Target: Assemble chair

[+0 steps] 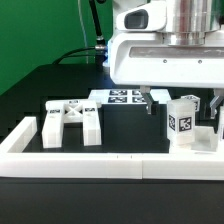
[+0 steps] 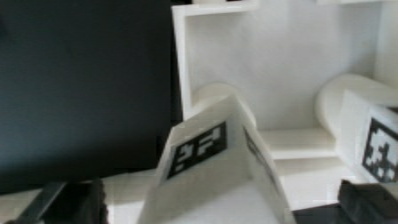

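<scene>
Black matte table, green backdrop, long white border wall along the near edge. Marker board lies flat mid-table.

The chair is not assembled and its parts are loose. A cross-braced frame lies flat toward the exterior view's left, just behind the wall. An upright block with a square tag on its face stands toward the exterior view's right, also near the wall. In the wrist view the same block sits close beside a second piece, also tagged. I cannot tell whether the two touch.

The gripper hangs over the block with its jaws spread wide, one dark fingertip on each side. It grips nothing, and no contact with the block is visible.

Materials: white hard plastic, smooth, faintly glossy, with blocky rounded edges and flat faces. The tags are printed in black and white.

Handling, as a judgement: the parts are light and rigid and will not deform. The smooth faces may slip, and a light upright piece could tip if nudged off-centre. The best hold looks like the two flat parallel sides of the block, low and centred, pads square to the faces.
</scene>
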`<state>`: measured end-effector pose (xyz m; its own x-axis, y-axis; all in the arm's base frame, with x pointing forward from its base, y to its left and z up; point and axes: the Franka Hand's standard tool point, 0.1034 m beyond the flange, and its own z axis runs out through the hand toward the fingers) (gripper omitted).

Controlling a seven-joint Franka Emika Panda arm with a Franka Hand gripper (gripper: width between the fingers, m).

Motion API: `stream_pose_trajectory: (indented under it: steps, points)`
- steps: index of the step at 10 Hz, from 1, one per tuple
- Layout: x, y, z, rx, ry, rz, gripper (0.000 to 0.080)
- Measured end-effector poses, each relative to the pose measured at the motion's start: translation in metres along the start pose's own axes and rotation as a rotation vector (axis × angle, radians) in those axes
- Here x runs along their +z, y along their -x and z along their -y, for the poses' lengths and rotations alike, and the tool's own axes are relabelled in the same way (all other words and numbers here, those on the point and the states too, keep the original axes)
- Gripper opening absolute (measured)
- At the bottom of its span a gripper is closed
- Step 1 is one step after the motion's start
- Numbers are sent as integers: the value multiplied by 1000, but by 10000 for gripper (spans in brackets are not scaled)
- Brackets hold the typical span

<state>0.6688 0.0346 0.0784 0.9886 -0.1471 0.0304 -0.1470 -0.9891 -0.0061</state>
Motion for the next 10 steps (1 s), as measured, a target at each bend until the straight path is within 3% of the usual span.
stream_pose_trajectory:
  steps: [3, 6, 8, 10]
  points:
    - [0, -1, -5, -254, 9, 1, 649]
    - [2, 0, -5, -273, 13, 3, 639]
    - [2, 0, -5, -240, 12, 3, 295]
    - [2, 0, -6, -235, 12, 4, 291]
